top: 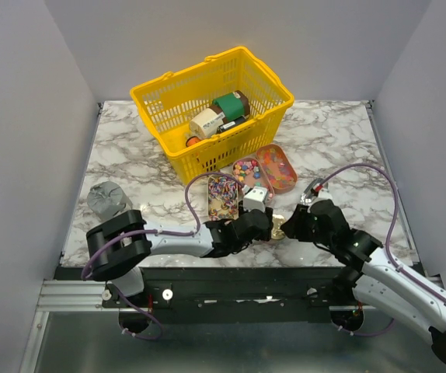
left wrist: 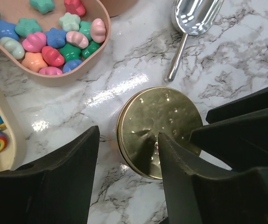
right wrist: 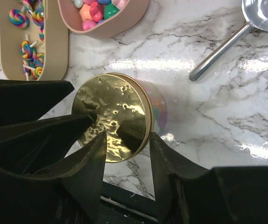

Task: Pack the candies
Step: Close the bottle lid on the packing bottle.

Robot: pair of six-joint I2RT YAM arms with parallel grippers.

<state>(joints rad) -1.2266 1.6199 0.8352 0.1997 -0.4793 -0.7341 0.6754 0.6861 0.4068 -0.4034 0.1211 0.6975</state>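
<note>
Lollipop tray (left wrist: pixel 9 133): just left of the pink tray, beige.
Left pincer (left wrist: pixel 127 140): open, one finger over the gold lid (left wrist: pixel 164 116), the other clear of it.
Candies (left wrist: pixel 54 42): heaped in the pink tray (left wrist: pixel 103 44); some show inside the jar (right wrist: pixel 158 109).
Right pincer (right wrist: pixel 128 140): at the lid's edge; whether it grips, I cannot tell.
Scoop (left wrist: pixel 194 16): lying on the table (left wrist: pixel 138 51).

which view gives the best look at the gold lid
Right wrist: the gold lid fills mid-frame, showing its dimpled face, its rim and the clear jar under it. Left wrist shows the face too, but black fingers cover its right side. Top external shows only a small gold speck.
</note>
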